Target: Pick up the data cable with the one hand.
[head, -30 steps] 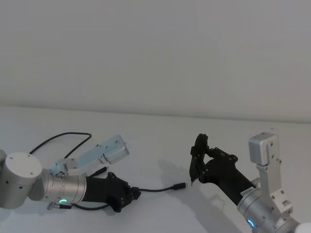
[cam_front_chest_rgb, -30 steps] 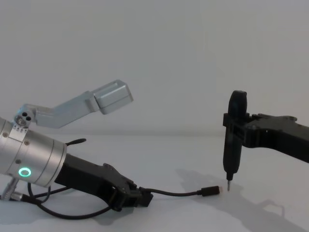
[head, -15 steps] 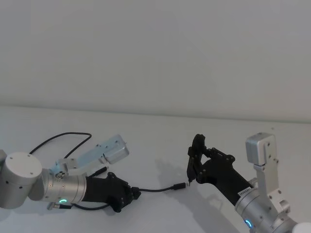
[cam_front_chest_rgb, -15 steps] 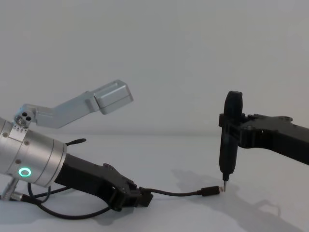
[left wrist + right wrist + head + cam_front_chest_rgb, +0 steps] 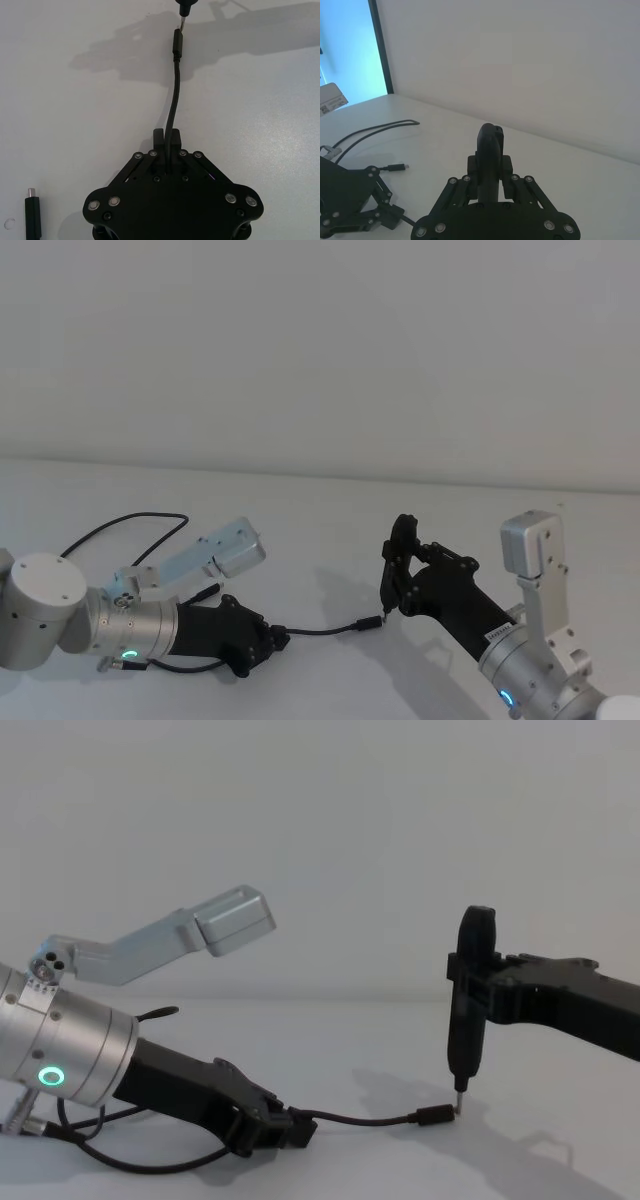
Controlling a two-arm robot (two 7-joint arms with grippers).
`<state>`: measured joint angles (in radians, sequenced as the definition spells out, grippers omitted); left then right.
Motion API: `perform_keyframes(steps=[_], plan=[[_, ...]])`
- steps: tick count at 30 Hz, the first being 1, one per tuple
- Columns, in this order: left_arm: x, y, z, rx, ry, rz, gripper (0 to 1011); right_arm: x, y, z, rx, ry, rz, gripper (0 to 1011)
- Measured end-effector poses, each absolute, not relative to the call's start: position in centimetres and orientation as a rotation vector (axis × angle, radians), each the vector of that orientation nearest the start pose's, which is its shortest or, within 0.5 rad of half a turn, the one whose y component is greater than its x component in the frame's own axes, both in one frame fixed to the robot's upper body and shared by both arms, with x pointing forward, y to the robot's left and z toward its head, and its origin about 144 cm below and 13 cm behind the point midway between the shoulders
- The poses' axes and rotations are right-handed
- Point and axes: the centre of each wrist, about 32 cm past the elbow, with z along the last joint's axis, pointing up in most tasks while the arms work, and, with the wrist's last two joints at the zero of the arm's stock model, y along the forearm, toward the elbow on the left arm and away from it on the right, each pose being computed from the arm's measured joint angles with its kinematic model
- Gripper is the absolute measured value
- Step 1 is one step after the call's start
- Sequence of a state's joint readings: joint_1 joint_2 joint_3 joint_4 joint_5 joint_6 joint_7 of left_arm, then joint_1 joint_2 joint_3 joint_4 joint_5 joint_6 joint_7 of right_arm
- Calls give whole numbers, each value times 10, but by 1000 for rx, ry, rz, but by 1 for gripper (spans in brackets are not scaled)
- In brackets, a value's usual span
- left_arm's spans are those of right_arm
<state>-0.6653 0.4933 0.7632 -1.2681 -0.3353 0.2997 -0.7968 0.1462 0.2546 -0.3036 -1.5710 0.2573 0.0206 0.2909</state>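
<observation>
Over the last second the right pincer (image 5: 468, 1010), clamped on an upright pen-like tool (image 5: 467, 1005), has drifted toward the robot's left, so that the tool's metal tip now sits right at the free plug (image 5: 434, 1117) of the data cable (image 5: 360, 1121), where earlier it stood apart from it. The left pincer (image 5: 275, 1125) has not shifted: it lies low on the white tabletop (image 5: 320, 530), closed on the cable a little way back from that plug, as the left wrist view makes plain with the cable running out from between the fingers (image 5: 173, 137). That suggests the grasp is made but the lift is not; the cable lies flat on the tabletop, and the tool at the plug looks like it may pin or steady the end, though whether it truly touches is hard to tell. Counted: one data cable with two plugs, the second plug (image 5: 32, 216) lying near the left wrist; two pincers; one pen-like tool; and the looped wire (image 5: 130, 528) behind the silver left arm is part of the same data cable.
</observation>
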Motion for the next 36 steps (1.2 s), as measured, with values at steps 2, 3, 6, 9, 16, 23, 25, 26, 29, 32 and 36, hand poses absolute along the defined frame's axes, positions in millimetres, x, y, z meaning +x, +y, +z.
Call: perform_keyframes(steps=[2,3,6,9,16,23,25,26,29,32,36], plan=[[585,226,1225,542,13,370,64,487,-207,1176,12,-54,-986,275],[585,226,1225,542,13,370,62,487,-207,1176,13,-54,-986,274],[585,226,1225,542,13,370,62,487,-206,1176,13,-54,-985,275],[585,226,1225,542,13,370,64,488,-206,1176,14,-54,-985,274],[585,226,1225,542,13,370,64,488,-206,1176,15,-54,-985,275],[585,226,1225,542,13,370,64,488,-205,1176,16,-54,-985,275],[585,226,1225,542,13,370,62,488,-205,1176,16,-54,-985,275],[585,226,1225,542,13,370,64,488,-205,1176,16,-54,-985,274],[585,226,1225,542,13,370,62,488,-205,1176,16,-54,-985,275],[585,226,1225,542,13,370,62,488,-205,1177,17,-54,-985,275],[585,226,1225,542,13,370,64,488,-205,1177,17,-54,-985,274]])
